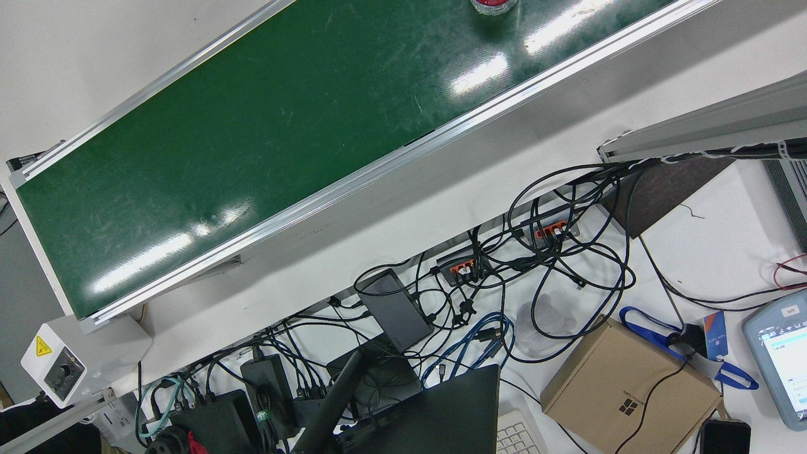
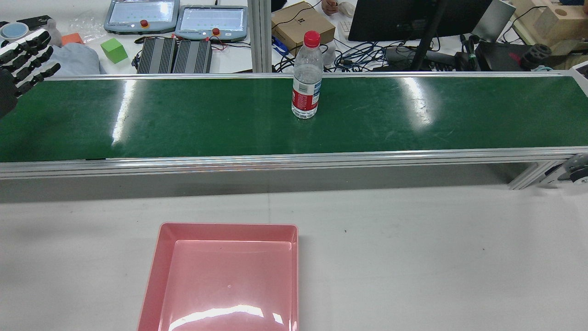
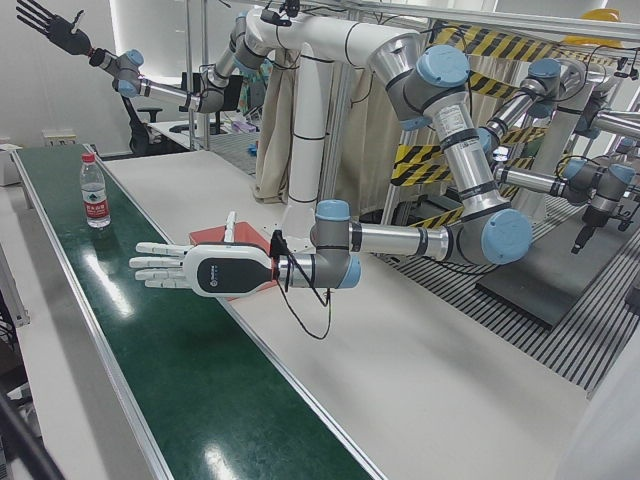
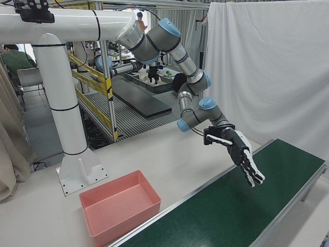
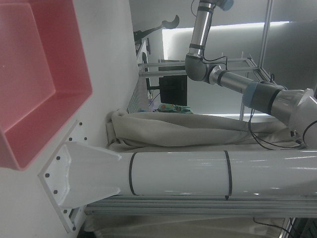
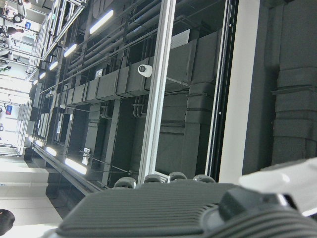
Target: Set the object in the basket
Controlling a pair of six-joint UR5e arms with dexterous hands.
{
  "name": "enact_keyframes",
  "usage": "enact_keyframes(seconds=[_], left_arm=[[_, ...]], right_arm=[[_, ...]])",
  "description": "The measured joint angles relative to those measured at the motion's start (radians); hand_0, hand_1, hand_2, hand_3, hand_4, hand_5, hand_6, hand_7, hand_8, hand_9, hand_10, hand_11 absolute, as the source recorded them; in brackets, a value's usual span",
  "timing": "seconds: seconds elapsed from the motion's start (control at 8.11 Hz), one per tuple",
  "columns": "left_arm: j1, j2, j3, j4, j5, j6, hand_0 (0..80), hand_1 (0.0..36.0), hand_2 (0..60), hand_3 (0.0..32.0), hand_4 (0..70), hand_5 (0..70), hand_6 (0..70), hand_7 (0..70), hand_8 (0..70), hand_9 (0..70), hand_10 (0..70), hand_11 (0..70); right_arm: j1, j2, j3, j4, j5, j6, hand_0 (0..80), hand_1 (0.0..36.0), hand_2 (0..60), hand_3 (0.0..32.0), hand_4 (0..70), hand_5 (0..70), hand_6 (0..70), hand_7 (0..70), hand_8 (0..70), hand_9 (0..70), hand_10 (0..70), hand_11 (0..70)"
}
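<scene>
A clear water bottle (image 2: 307, 76) with a red cap and red label stands upright on the green conveyor belt (image 2: 206, 115); it also shows in the left-front view (image 3: 94, 190), and its base shows at the front view's top edge (image 1: 493, 5). The pink basket (image 2: 225, 276) sits empty on the white table, near side of the belt. My left hand (image 3: 185, 268) is open and flat, fingers spread, held over the belt well left of the bottle; it also shows in the rear view (image 2: 20, 59) and the right-front view (image 4: 241, 154). My right hand (image 3: 48, 24) is raised high, fingers spread, empty.
The belt's aluminium rail (image 2: 275, 158) runs between the basket and the bottle. The white pedestal (image 4: 67, 134) stands behind the basket. Beyond the belt a desk holds pendants (image 2: 211, 20), a green cube (image 2: 113, 49), a cardboard box (image 2: 294, 23) and cables.
</scene>
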Motion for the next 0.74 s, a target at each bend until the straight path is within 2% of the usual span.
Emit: enact_keyframes(seconds=[0.37,0.49,0.74], left_arm=[[0.005,-0.003,-0.001,0.0,0.0,0.003,47.9,0.2,0.0,0.0,11.1,3.9,0.0,0.0,1.3,0.1,3.9,6.4],[0.006,-0.005,0.0,0.0,-0.001,0.008,48.5,1.1,0.0,0.0,13.2,4.6,0.1,0.0,2.6,1.1,4.6,7.4],[0.01,-0.01,0.003,0.0,-0.009,0.024,49.6,2.5,0.0,0.0,12.9,5.3,0.4,0.0,2.5,1.1,4.7,7.6]], right_arm=[[0.0,0.0,0.0,0.0,0.0,0.0,0.0,0.0,0.0,0.0,0.0,0.0,0.0,0.0,0.0,0.0,0.0,0.0],[0.0,0.0,0.0,0.0,0.0,0.0,0.0,0.0,0.0,0.0,0.0,0.0,0.0,0.0,0.0,0.0,0.0,0.0],[0.0,0.0,0.0,0.0,0.0,0.0,0.0,0.0,0.0,0.0,0.0,0.0,0.0,0.0,0.0,0.0,0.0,0.0]])
